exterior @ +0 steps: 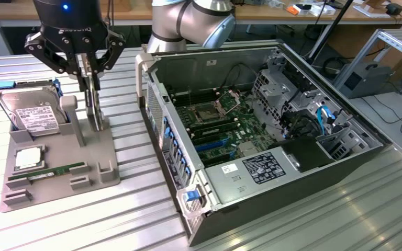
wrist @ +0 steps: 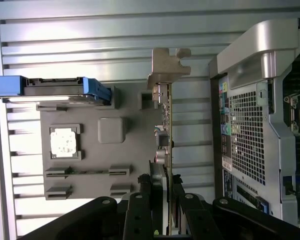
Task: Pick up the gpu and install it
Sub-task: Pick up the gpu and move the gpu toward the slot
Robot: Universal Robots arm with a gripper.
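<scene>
Wrist view: gpu [wrist: 167, 120] edge-on between the jaws, tight on both faces.

Bright, even overhead light; white glare streaks the ribbed metal table [wrist: 90, 30], soft shadows inside the computer case [exterior: 215, 63]

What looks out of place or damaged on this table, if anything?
Nothing stands out. The graphics card is upright at the grey tray, held by the gripper; the hard drive leans in its holder.
</scene>
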